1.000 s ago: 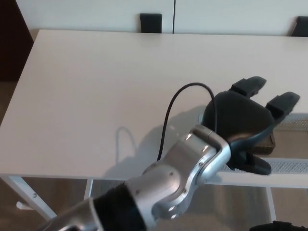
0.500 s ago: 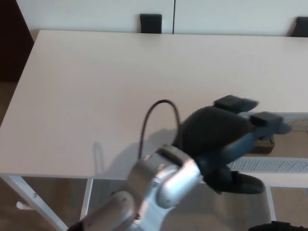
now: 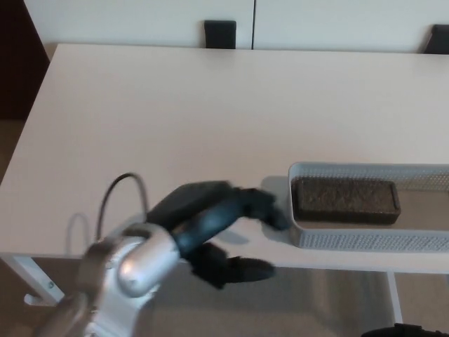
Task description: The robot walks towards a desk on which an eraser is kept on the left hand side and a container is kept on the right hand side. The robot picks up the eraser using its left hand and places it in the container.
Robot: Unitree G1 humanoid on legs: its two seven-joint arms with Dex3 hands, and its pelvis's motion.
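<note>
My left hand (image 3: 210,225) has pulled back from over the container (image 3: 365,240) and now sits to the container's left, hanging over the near edge of the tabletop (image 3: 175,119). A second ago it covered the container's left end and hid most of what lay inside; now the whole of that end is clear of me. The camera view itself has not shifted, so this is my arm's own travel, down and toward my left side.

The hand holds nothing. Its fingers (image 3: 263,207) are loosely spread, the upper ones pointing toward the container and stopping just short of its left wall, the thumb lower down, off the near edge. The picture is a little blurred around them, but I see no object between them.

The eraser (image 3: 345,200) lies flat inside the container, along its back wall and toward its left end, with bare floor showing in front of it. The container stands at the near right corner of the tabletop and runs out of view on the right. The left side of the tabletop, where the eraser would have started, is bare.

As I judge it, the task's real work is finished: the eraser is in the container and released. All that looks to be left is drawing my arm fully away. My right hand shows only as a dark edge at the bottom right corner.
</note>
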